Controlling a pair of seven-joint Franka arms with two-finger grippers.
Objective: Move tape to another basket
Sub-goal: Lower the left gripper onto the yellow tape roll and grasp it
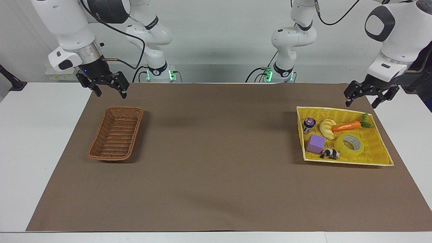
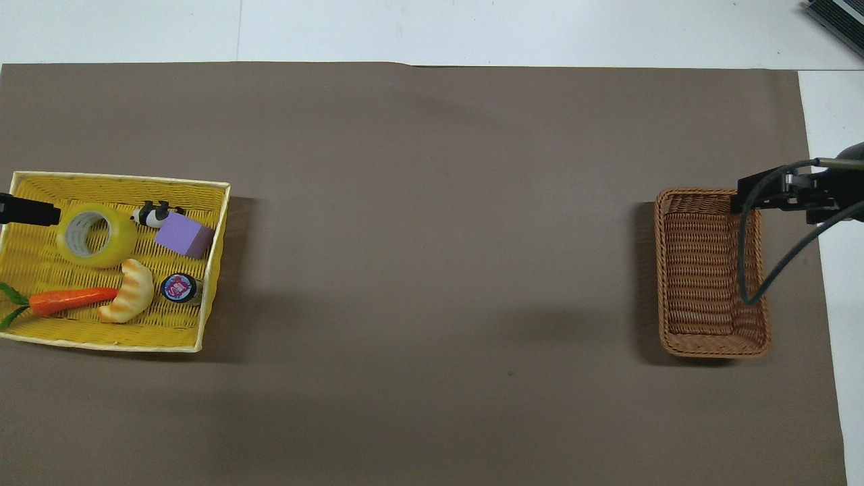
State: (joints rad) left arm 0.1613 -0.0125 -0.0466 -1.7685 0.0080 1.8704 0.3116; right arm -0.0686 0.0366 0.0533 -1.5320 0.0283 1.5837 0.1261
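Note:
The yellow tape roll (image 1: 351, 145) (image 2: 94, 235) lies flat in the flat yellow tray (image 1: 347, 163) (image 2: 121, 177) at the left arm's end of the table. The brown wicker basket (image 1: 116, 133) (image 2: 712, 270) stands empty at the right arm's end. My left gripper (image 1: 361, 101) is open and empty, in the air over the tray's outer end. One of its fingers (image 2: 30, 213) shows in the overhead view beside the tape. My right gripper (image 1: 110, 93) is open and empty, waiting in the air over the basket's end farthest from the robots.
The tray also holds a purple cube (image 1: 315, 143) (image 2: 183, 235), a croissant toy (image 1: 326, 129) (image 2: 128, 300), a carrot (image 1: 346, 126) (image 2: 71, 300), a small jar (image 1: 308, 124) (image 2: 179, 288) and a black-and-white animal figure (image 1: 330, 154) (image 2: 154, 214). A brown mat (image 1: 216, 152) covers the table.

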